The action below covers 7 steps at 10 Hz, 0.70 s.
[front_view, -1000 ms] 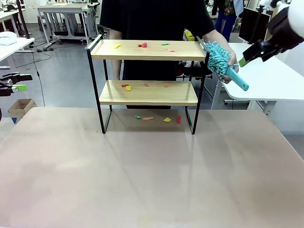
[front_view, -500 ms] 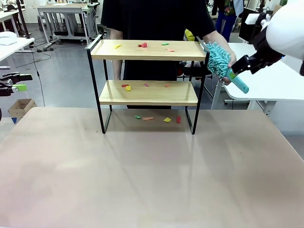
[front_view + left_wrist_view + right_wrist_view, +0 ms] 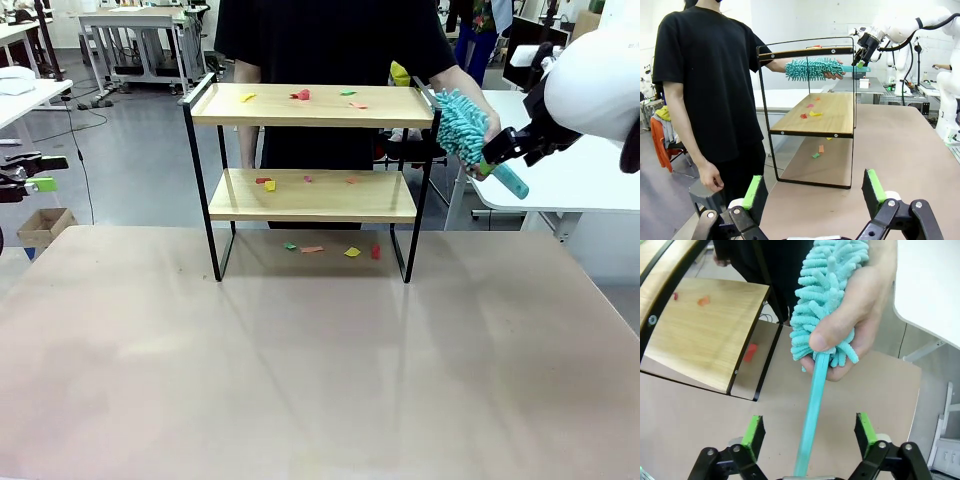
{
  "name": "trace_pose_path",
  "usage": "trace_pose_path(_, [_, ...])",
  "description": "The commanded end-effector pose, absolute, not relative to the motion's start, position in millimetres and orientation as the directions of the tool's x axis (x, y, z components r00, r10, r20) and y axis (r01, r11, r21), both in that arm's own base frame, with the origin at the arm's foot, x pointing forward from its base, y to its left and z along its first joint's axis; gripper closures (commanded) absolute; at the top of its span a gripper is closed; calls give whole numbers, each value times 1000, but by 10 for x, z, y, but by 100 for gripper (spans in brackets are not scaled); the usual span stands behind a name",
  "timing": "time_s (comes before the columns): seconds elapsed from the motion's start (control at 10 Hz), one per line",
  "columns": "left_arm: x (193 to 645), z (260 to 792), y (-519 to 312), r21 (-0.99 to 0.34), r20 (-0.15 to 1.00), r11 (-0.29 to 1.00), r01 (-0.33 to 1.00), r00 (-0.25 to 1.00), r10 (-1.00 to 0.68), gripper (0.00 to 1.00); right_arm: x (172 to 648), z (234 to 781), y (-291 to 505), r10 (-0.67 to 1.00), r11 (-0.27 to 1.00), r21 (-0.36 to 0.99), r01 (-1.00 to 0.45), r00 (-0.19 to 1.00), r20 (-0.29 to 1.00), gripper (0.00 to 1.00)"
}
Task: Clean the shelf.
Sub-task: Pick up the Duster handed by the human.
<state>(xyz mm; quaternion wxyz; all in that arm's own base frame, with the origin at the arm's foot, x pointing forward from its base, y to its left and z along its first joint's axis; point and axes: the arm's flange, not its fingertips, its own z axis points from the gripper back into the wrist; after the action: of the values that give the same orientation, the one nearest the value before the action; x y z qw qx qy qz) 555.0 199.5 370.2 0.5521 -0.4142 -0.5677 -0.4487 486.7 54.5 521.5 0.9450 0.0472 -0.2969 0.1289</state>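
The shelf (image 3: pixel 310 108) (image 3: pixel 820 112) (image 3: pixel 700 335) stands at the far side of the table, with coloured paper scraps (image 3: pixel 300 95) on both boards and on the table under it. To the right of its top board, a person's hand (image 3: pixel 482 118) (image 3: pixel 860 325) holds out a teal fluffy duster (image 3: pixel 460 125) (image 3: pixel 812 68) (image 3: pixel 830 285). My right gripper (image 3: pixel 497 152) (image 3: pixel 860 62) (image 3: pixel 809 432) sits around the duster's teal handle (image 3: pixel 810 415), its green pads still well apart from it. My left gripper (image 3: pixel 812 187) (image 3: pixel 35 183) stands open off the table's left edge, holding nothing.
The person in black stands behind the shelf. A white table (image 3: pixel 570 170) lies to the right, behind my right arm. The wide tabletop (image 3: pixel 320 370) in front of the shelf is bare. More tables and gear stand in the background.
My right arm has swung left and in toward the offered duster, so the handle now lies between its fingers. The person's hand and the left arm have stayed put.
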Motion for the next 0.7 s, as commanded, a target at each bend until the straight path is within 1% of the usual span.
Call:
trace_pose_path(0.0, [5537, 3735, 1992, 58, 998, 255, 965, -53, -25, 0, 4895, 5173, 567, 174, 976, 12, -219, 810, 560, 60])
trace_pose_path(0.1, [5537, 3735, 1992, 58, 998, 255, 965, -53, -25, 0, 4884, 5174, 554, 170, 977, 13, -213, 813, 556, 100])
trace_pose_path(0.3, [5537, 3735, 1992, 58, 998, 255, 965, -53, -25, 0, 4870, 5174, 523, 160, 979, 19, -203, 825, 542, 100])
trace_pose_path(0.4, [5537, 3735, 1992, 58, 998, 255, 965, -53, -25, 0, 4866, 5175, 518, 156, 980, 22, -199, 828, 539, 87])
trace_pose_path(0.5, [5537, 3735, 1992, 58, 998, 255, 965, -53, -25, 0, 4863, 5179, 521, 152, 980, 25, -195, 831, 535, 97])
trace_pose_path(0.6, [5537, 3735, 1992, 58, 998, 255, 965, -53, -25, 0, 4853, 5179, 520, 149, 982, 23, -189, 837, 527, 100])
